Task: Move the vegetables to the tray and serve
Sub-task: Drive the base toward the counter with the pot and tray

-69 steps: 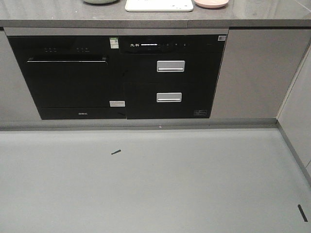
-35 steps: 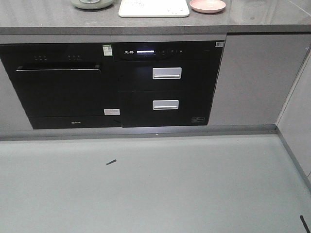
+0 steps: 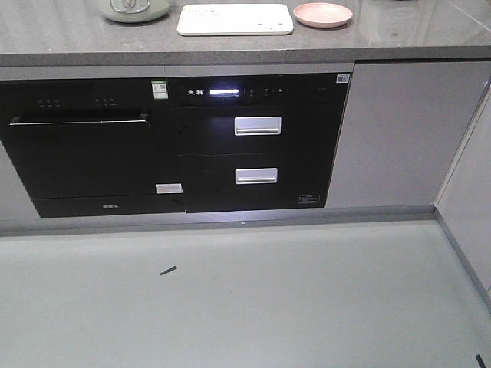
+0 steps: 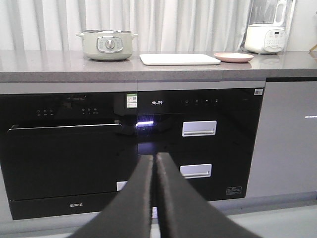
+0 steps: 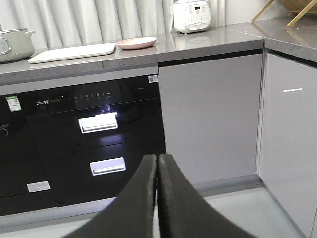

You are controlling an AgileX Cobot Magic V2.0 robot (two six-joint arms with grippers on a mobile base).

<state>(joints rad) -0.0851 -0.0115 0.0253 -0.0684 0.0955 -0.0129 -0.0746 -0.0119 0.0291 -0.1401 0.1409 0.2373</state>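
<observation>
The grey stone countertop (image 3: 69, 34) is carrying the large cream-white rectangular tray (image 3: 235, 19), lying flat between a pale green lidded pot (image 3: 134, 8) and a round pink plate (image 3: 323, 14), while no lettuce is showing in any view. The tray is looking stiff, light and smooth, so its raised rim is probably offering the surest hold; soft leaves would be wanting a gentle pinch near the ribs. The black left gripper (image 4: 154, 157) and black right gripper (image 5: 158, 157) are hanging well short of the counter, jaws pressed together on nothing.
</observation>
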